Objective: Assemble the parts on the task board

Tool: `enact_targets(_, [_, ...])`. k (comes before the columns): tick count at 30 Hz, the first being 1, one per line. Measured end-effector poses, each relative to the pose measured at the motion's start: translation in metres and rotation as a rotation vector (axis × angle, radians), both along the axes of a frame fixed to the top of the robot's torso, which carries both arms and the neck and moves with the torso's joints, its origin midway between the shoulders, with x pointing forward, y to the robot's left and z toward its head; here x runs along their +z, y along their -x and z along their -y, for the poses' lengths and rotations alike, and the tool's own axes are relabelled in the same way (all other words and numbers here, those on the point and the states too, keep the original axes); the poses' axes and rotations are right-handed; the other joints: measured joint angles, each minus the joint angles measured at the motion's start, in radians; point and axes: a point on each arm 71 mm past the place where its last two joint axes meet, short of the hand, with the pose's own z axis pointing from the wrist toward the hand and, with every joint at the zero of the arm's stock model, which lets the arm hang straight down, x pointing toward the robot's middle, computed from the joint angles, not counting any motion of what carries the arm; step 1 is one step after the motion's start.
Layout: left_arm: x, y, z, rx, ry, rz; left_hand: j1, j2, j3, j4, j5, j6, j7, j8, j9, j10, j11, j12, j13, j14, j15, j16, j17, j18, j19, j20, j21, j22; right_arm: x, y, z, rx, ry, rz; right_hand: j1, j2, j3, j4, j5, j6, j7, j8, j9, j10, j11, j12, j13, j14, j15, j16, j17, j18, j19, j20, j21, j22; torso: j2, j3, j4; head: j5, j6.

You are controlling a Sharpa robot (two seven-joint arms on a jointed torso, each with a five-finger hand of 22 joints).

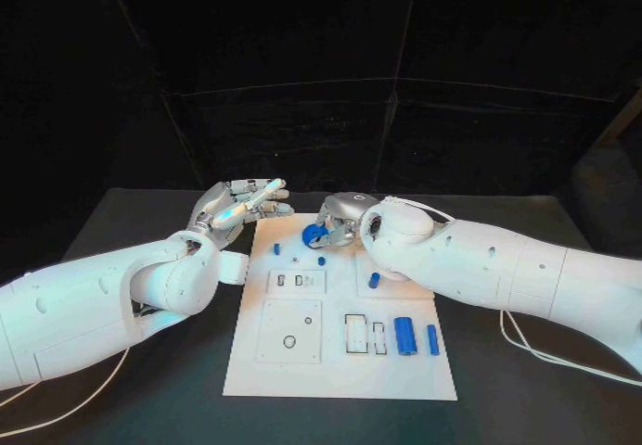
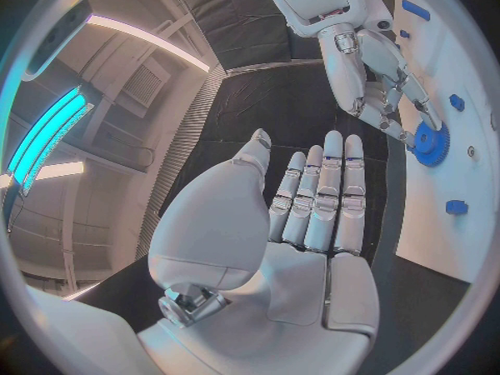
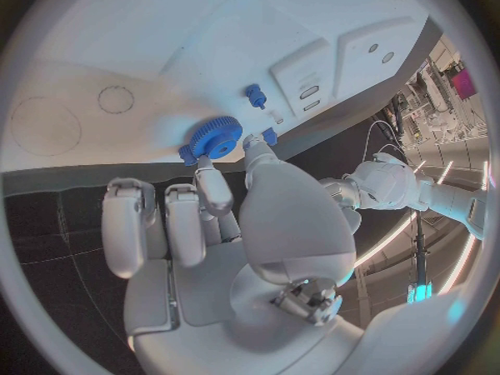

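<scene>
The white task board (image 1: 341, 366) lies in the middle of the black table. My right hand (image 1: 344, 220) is over its far end and pinches a blue gear (image 1: 315, 235) between thumb and a finger. The right wrist view shows the fingertips (image 3: 212, 181) on the gear (image 3: 215, 137), which sits just above the board (image 3: 136, 42); I cannot tell whether it touches. My left hand (image 1: 241, 209) hovers off the board's far left corner, holding nothing, its fingers (image 2: 323, 192) straight and side by side. From the left wrist the right hand (image 2: 380, 83) and gear (image 2: 428, 144) show too.
Small blue pegs (image 1: 277, 248) (image 1: 326, 260) (image 1: 375, 278) stand on the board's far half. A thick blue cylinder (image 1: 404, 335) and a thin blue bar (image 1: 432, 337) lie near the right edge, beside rectangular slots (image 1: 356, 334). A round recess (image 1: 289, 342) marks the near left plate.
</scene>
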Motion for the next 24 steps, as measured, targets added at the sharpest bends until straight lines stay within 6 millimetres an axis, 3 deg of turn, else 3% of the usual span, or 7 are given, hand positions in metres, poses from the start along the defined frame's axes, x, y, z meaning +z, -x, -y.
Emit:
enact_targets(3, [0.000,0.000,0.000,0.000,0.000,0.000,0.000,0.000,0.000,0.000,0.000,0.000,0.000,0.000,0.000,0.000,0.000,0.000,0.000,0.000,0.000,0.000,0.000,0.000,0.000,0.000,0.000,0.000,0.000,0.000,0.000,0.001,0.003,-0.008,0.000,0.000,-0.010,0.009,0.000,-0.010,0.007,-0.002,0.000,-0.004,0.004,0.004,0.002,-0.003,0.003,0.000,0.000,0.000,0.002,0.001,0.000,0.000,0.000,0.0000,-0.0004,0.000,0.000])
enact_targets(7, [0.000,0.000,0.000,0.000,0.000,-0.001,0.000,0.000,0.000,0.000,0.000,0.000,0.000,0.000,0.000,0.000,0.000,0.000,0.000,0.000,0.000,0.000,0.000,0.000,0.000,0.000,0.000,0.000,-0.001,-0.001,0.000,0.000,0.009,-0.019,0.000,0.000,-0.015,0.015,0.000,-0.114,0.010,-0.012,-0.009,0.000,0.007,0.012,0.009,-0.001,0.008,0.007,0.000,0.000,0.002,0.009,0.000,0.001,0.000,0.0000,-0.0004,-0.001,-0.001])
enact_targets(10, [0.000,0.000,0.000,0.000,-0.001,-0.001,0.000,0.000,0.000,0.000,0.000,0.000,0.000,0.000,0.000,0.000,0.000,0.000,0.000,0.000,0.000,0.000,0.000,0.000,0.000,0.000,0.000,0.000,-0.002,-0.001,0.001,-0.002,0.011,-0.024,0.000,0.000,-0.015,0.015,0.000,-0.137,0.012,-0.012,-0.011,0.004,0.011,0.019,0.016,-0.003,0.010,0.011,0.000,0.000,0.002,0.009,0.000,0.001,0.000,0.0000,-0.0004,-0.001,-0.001])
enact_targets(17, [0.000,0.000,-0.001,0.001,-0.001,-0.002,0.000,0.000,0.000,0.000,0.000,0.000,0.000,0.000,0.000,0.000,0.000,0.000,0.000,0.000,0.000,0.000,0.000,0.000,0.000,0.000,0.000,0.000,-0.001,0.000,0.005,-0.006,0.006,-0.025,0.017,0.004,-0.015,0.015,0.013,-0.130,0.010,-0.012,-0.006,0.007,0.014,0.027,0.028,-0.003,0.010,0.011,0.000,0.000,0.005,0.012,0.005,0.001,0.000,0.0000,-0.0004,-0.001,-0.002])
enact_targets(24, [0.000,0.000,-0.001,0.002,-0.002,-0.002,0.000,0.000,0.000,0.000,0.000,0.000,0.000,-0.004,0.000,0.000,0.000,0.000,0.000,0.000,0.000,0.000,0.001,0.000,0.000,0.000,0.000,-0.001,0.000,0.000,0.021,-0.028,-0.024,-0.002,0.039,0.009,-0.018,0.012,0.074,-0.084,0.009,-0.008,-0.001,0.007,0.014,0.039,0.038,-0.003,0.010,0.011,0.000,0.000,0.005,0.012,0.008,0.001,0.000,0.0004,-0.0007,0.000,-0.003])
